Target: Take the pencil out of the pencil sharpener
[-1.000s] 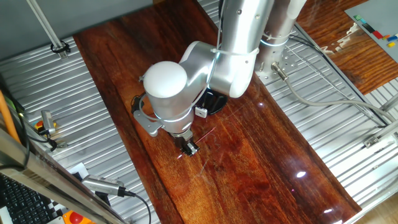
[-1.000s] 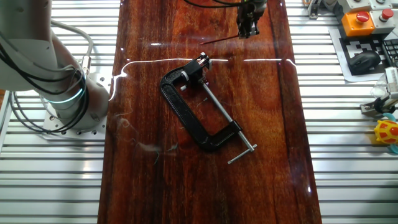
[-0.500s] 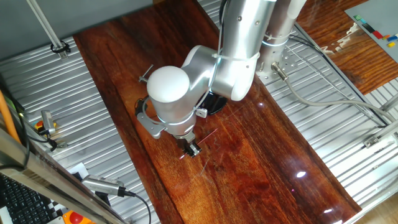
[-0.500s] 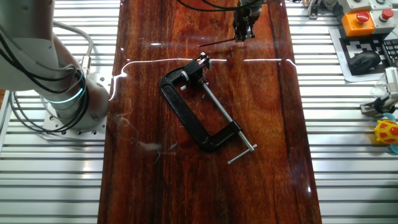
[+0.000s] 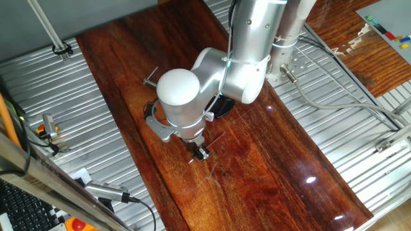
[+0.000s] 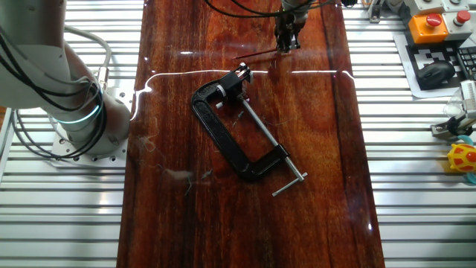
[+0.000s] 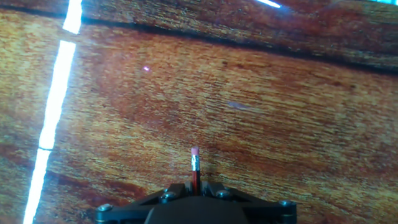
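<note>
My gripper (image 7: pixel 194 186) is shut on the pencil (image 7: pixel 195 163), a thin red stick whose pink eraser end sticks out past the fingers in the hand view. In the other fixed view the gripper (image 6: pixel 285 39) is at the far end of the wooden board, and the pencil (image 6: pixel 256 53) lies almost level, pointing left from it. The pencil sharpener (image 6: pixel 243 73), a tiny white block, sits at the near jaw of the black clamp (image 6: pixel 223 134), apart from the pencil. In one fixed view the gripper (image 5: pixel 201 153) is below the arm's white joint and the sharpener (image 5: pixel 207 116) is beside it.
The black C-clamp with its silver screw rod (image 6: pixel 271 145) lies in the middle of the board. The arm's base (image 6: pixel 82 112) stands at the left. Ribbed metal table (image 6: pixel 416 186) flanks the board, with a controller box (image 6: pixel 431 22) and small toys (image 6: pixel 461 160) at the right.
The gripper has moved a little sideways along the far end of the board, carrying the pencil with it. The clamp and sharpener have not moved.
</note>
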Motion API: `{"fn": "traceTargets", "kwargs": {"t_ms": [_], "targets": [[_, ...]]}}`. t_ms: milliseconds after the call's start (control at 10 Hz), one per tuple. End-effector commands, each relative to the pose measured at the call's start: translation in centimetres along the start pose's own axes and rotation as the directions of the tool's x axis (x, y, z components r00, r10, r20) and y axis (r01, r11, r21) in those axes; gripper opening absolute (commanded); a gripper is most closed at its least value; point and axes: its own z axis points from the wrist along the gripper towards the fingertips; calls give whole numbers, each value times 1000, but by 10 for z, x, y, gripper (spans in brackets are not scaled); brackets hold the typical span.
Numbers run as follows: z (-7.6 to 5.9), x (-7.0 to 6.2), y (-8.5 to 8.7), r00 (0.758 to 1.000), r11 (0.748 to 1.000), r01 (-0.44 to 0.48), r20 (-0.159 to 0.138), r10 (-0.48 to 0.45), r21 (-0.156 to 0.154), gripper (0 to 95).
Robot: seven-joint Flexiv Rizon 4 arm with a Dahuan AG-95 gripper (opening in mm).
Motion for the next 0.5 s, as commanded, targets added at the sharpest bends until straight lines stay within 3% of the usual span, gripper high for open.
{"fn": "traceTargets", "kwargs": {"t_ms": [100, 200, 500], "targets": [[1, -1, 1, 1000, 1000, 2, 1, -2, 1, 190], [0, -1, 1, 1000, 1000, 15, 1, -15, 1, 0], [-16, -3, -5, 996, 996, 93, 0, -93, 8, 0]]}}
